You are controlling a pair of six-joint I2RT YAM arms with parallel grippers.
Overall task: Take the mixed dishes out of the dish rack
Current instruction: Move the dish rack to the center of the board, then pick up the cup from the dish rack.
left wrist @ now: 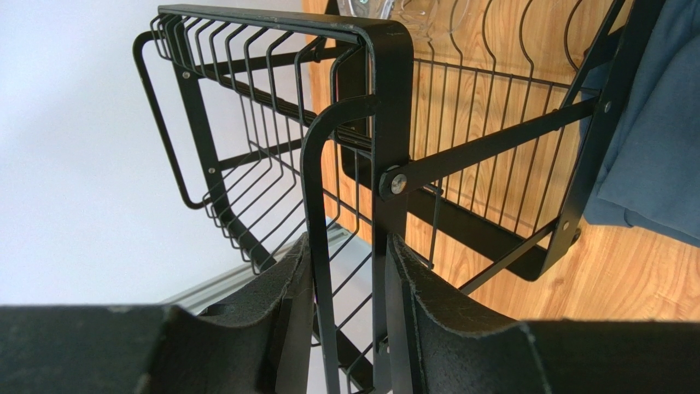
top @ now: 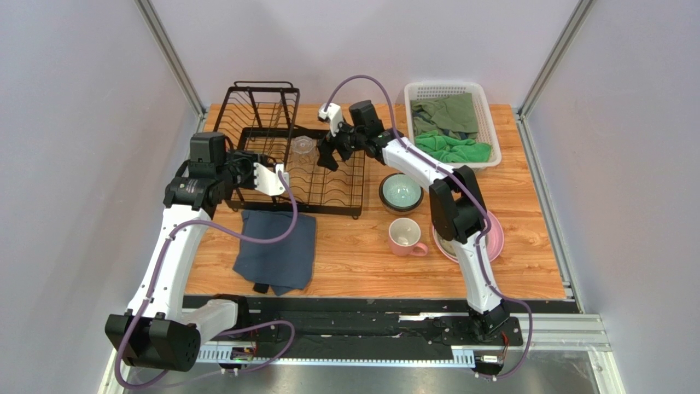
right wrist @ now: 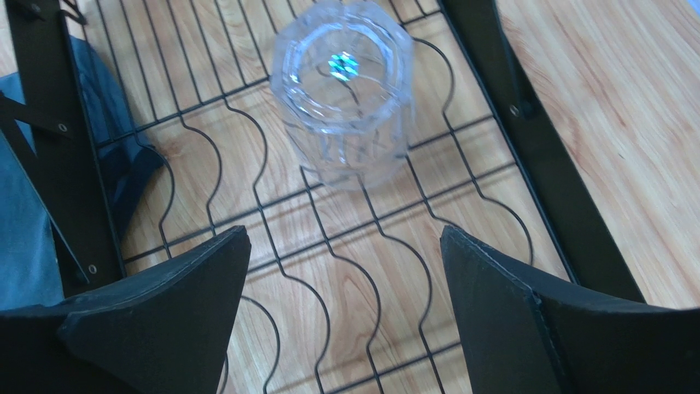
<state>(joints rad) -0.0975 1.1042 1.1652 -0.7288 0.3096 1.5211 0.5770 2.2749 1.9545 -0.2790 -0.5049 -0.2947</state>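
Clear glass stands on the lower slotted tray of the dish rack, towards the tray's back, just right of the raised upper shelf. It's the only dish in the rack.

Right gripper hovers over the same tray w/ jaws spread wide and nothing btwn them. The glass sits just ahead of the fingertips, not touching.

Left gripper is at the rack's left end, clamped on the frame. One pad is against the upright post, the other against the curved wire beside it.

Other dishes are on the wooden table, all to the rack's right:
- Dark bowl w/ teal inside, just off the tray's front-right corner.
- Pink mug, nearer the arm bases than the bowl.
- Pink plate, further right, partly hidden by the right arm.

Blue-grey cloth lies folded in front of the rack, its edge at the tray's front rail. White basket of green cloths is right of the rack, at the table's back.
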